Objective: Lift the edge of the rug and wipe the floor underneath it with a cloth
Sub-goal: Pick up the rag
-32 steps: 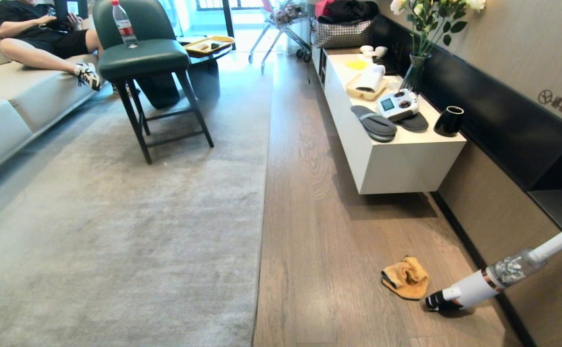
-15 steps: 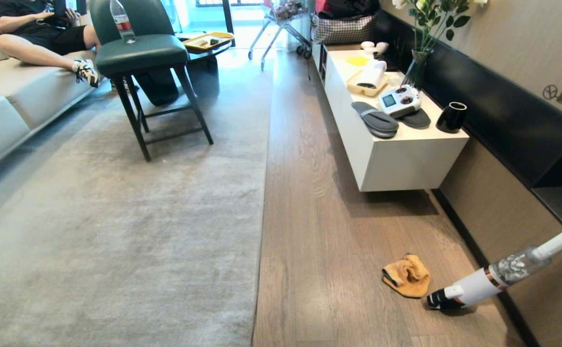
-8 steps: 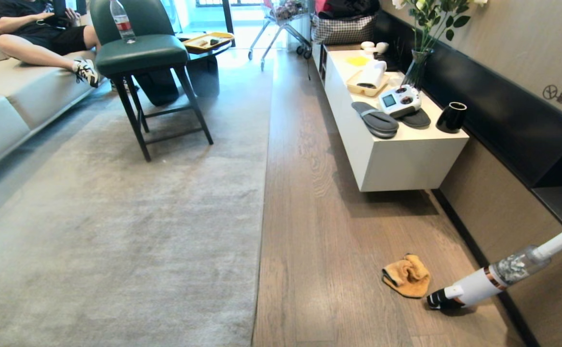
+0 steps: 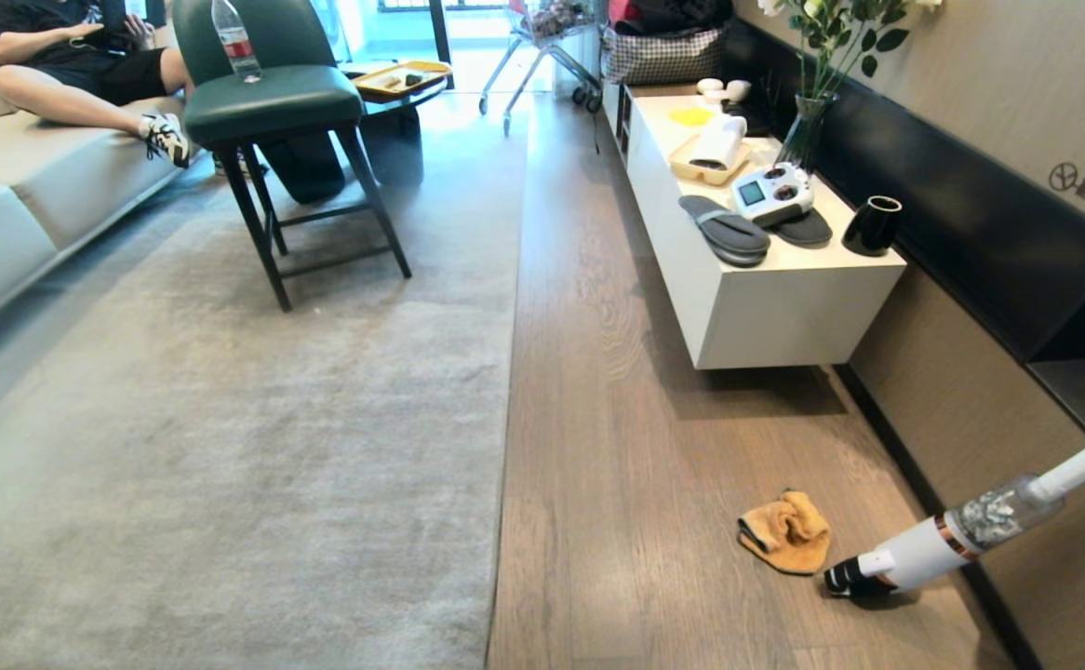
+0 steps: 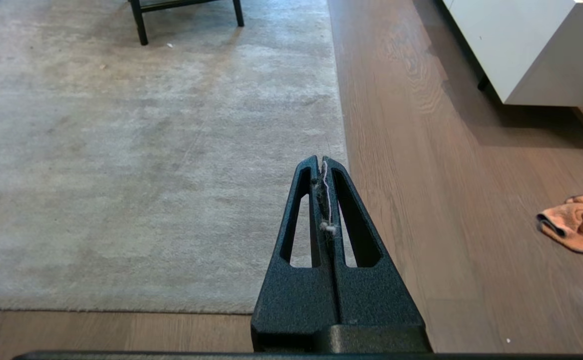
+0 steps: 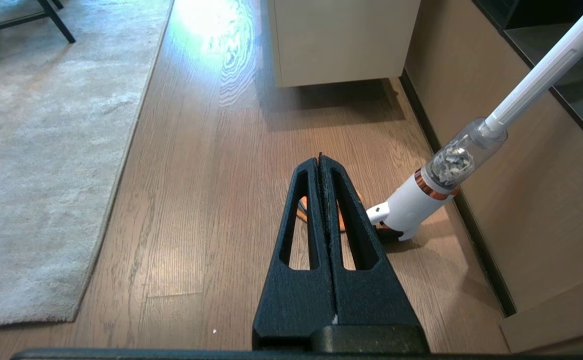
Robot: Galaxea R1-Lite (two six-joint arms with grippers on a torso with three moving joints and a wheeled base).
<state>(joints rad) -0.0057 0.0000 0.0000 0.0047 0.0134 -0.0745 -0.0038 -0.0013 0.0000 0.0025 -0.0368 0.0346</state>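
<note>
Oak floor (image 4: 617,447): rug edge (image 4: 508,391) flat at 9 o'clock of cloth (image 4: 784,532); tray (image 4: 705,166) holds white roll; left gripper (image 5: 323,162), right gripper (image 6: 319,161) clenched, empty.

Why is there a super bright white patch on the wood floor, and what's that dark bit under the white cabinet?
In the right wrist view, the bright patch is glare on the shiny floor; in the head view, the same sheen shows far off toward the bright window; the dark bit there is the shadow that the cabinet casts on the planks.
</note>
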